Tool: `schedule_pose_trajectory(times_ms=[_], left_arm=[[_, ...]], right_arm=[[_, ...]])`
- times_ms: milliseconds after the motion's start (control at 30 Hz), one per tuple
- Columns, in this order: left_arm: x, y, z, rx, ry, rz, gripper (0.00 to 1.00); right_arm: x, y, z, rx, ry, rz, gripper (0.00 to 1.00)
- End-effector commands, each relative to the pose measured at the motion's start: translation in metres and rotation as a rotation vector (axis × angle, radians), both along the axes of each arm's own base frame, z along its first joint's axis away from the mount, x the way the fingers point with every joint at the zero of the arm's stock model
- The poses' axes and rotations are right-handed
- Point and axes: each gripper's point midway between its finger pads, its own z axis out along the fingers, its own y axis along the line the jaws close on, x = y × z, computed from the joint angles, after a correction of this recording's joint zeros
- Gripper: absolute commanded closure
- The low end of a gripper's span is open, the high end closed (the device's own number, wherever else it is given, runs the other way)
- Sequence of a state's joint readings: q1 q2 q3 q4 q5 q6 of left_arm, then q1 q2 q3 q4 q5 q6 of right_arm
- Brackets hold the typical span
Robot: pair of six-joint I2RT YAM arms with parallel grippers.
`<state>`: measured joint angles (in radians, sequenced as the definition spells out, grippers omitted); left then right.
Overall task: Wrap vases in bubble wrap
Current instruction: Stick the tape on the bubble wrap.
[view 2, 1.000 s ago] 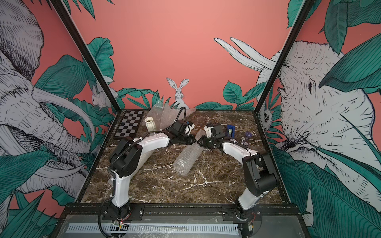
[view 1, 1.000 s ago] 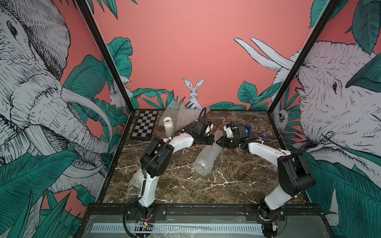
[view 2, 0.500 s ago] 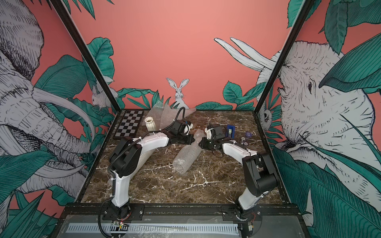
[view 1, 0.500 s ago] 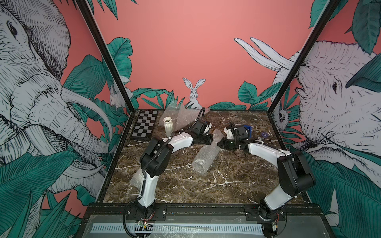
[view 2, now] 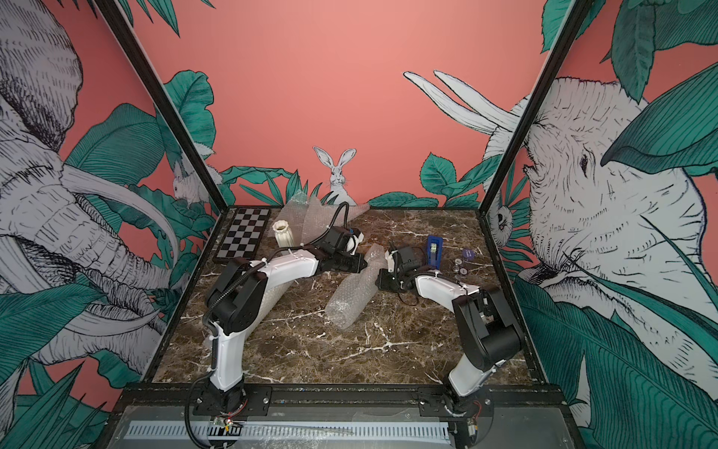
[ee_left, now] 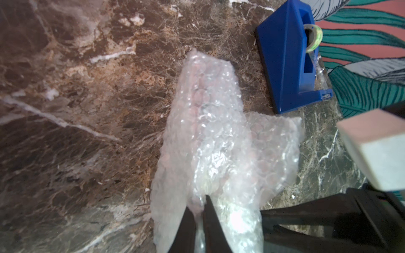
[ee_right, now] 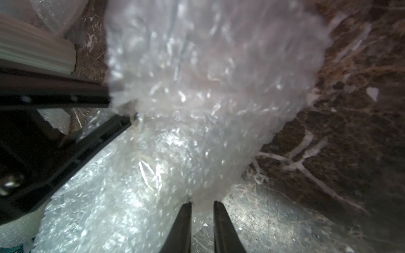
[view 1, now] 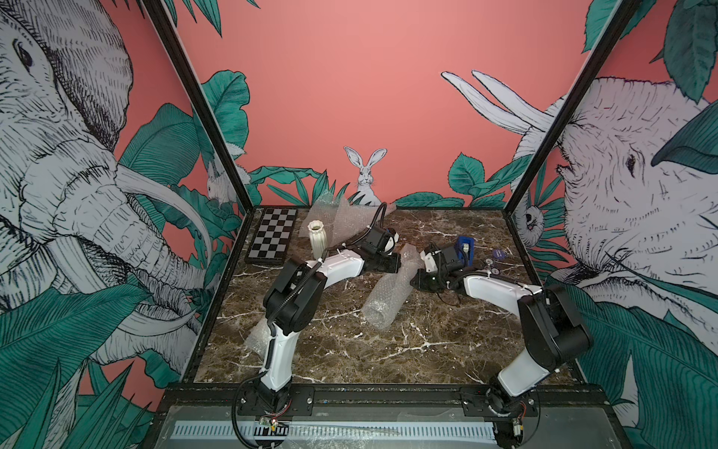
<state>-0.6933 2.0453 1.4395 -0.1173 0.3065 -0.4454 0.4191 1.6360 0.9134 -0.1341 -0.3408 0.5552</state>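
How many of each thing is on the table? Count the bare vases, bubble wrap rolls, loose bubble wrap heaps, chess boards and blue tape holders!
Bare white vase: 1
Bubble wrap rolls: 2, one in the middle and one nearer the front
Loose bubble wrap heap: 1
Chess board: 1
Blue tape holder: 1
Total: 6

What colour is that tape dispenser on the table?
Blue. The tape dispenser shows best in the left wrist view.

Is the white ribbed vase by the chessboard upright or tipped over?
Upright: the white vase stands on its base, rim facing up, beside the chequered board.
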Motion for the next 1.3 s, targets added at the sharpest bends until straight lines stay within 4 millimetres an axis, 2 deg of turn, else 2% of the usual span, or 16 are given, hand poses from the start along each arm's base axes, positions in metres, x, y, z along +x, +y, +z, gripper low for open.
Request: schedule_pose_trajectory(times_ms=[0, 33, 167, 367, 467, 500, 600, 633, 733, 833, 900, 1033, 1167, 1267], left_arm=[[-0.009, 0.009, 0.020, 0.028, 0.002, -0.012, 0.81], [-0.010, 0.009, 0.025, 0.031, -0.003, -0.018, 0.77], [-0.015, 0.013, 0.047, 0.038, -0.013, -0.033, 0.61], [-0.026, 0.027, 0.065, 0.062, -0.048, -0.038, 0.37], [-0.035, 0.030, 0.064, 0.060, -0.036, -0.066, 0.26], [-0.046, 0.022, 0.063, 0.066, -0.041, -0.102, 0.22], [-0.062, 0.016, 0.053, 0.133, -0.053, -0.165, 0.13], [-0.065, 0.016, 0.046, 0.161, -0.047, -0.179, 0.02], [-0.073, 0.016, 0.027, 0.259, -0.039, -0.210, 0.01], [-0.078, 0.015, 0.010, 0.330, -0.035, -0.229, 0.01], [-0.076, 0.019, -0.001, 0.397, -0.025, -0.223, 0.01], [-0.071, 0.021, -0.017, 0.481, -0.033, -0.210, 0.02], [-0.062, 0.038, -0.025, 0.588, -0.050, -0.134, 0.16], [-0.064, 0.052, -0.026, 0.624, -0.047, -0.111, 0.30]], right_arm=[[0.001, -0.008, 0.002, -0.043, -0.026, -0.031, 0.75], [0.002, -0.012, 0.013, -0.046, -0.056, -0.041, 0.73], [-0.004, -0.023, 0.025, -0.060, -0.109, -0.071, 0.66], [-0.018, -0.035, 0.035, -0.032, -0.150, -0.131, 0.59], [-0.024, -0.039, 0.028, -0.011, -0.147, -0.170, 0.57], [-0.025, -0.040, 0.024, -0.006, -0.142, -0.176, 0.56], [-0.028, -0.042, 0.014, 0.003, -0.128, -0.200, 0.55], [-0.029, -0.043, 0.012, 0.007, -0.125, -0.208, 0.54], [-0.029, -0.041, 0.009, 0.024, -0.125, -0.216, 0.51], [-0.030, -0.043, 0.005, 0.016, -0.118, -0.222, 0.42], [-0.030, -0.045, 0.004, 0.010, -0.119, -0.229, 0.36], [-0.030, -0.048, 0.004, -0.004, -0.123, -0.235, 0.32], [-0.030, -0.054, 0.012, -0.038, -0.145, -0.238, 0.30], [-0.031, -0.060, 0.021, -0.064, -0.181, -0.237, 0.30]])
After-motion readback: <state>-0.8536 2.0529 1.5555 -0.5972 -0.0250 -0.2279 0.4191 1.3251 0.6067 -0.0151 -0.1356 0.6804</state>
